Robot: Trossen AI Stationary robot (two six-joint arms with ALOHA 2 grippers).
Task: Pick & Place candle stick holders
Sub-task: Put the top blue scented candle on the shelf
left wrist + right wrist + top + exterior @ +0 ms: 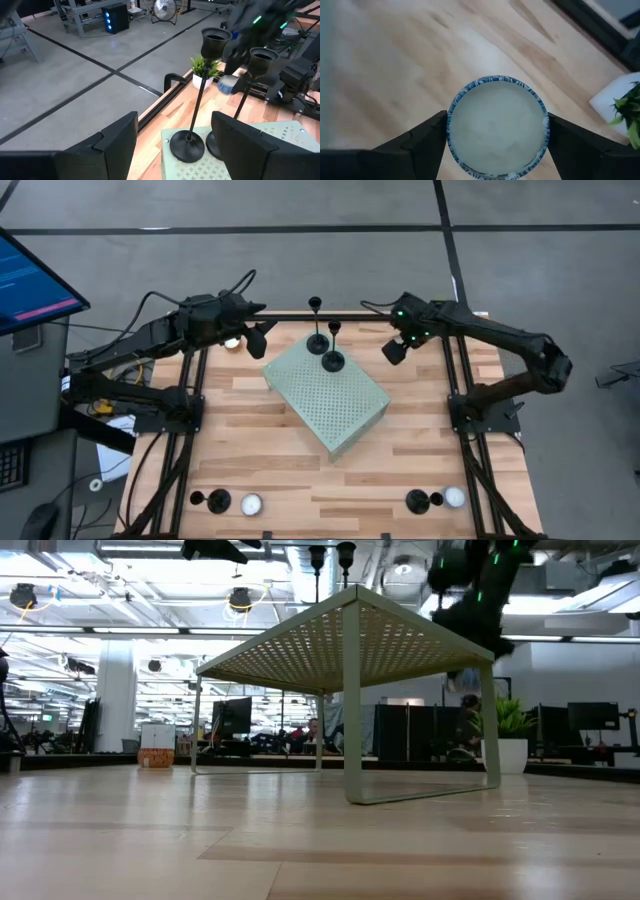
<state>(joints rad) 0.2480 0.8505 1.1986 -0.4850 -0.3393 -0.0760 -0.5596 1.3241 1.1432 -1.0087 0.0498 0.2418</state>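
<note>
Fingers of the right gripper [495, 150] clamp a candle [496, 126] (left gripper's [185, 145] apart).

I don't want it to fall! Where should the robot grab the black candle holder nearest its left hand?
Probably the thin stem, midway, with the open left gripper coming in sideways. The candle stick holder stands upright on the green stand, its base is flat, and its twin crowds the far side.

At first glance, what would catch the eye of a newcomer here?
A green perforated stand sits mid-table with two black candle stick holders on its far corner. The right gripper holds a blue-rimmed candle; the left gripper waits open beside the holders.
</note>
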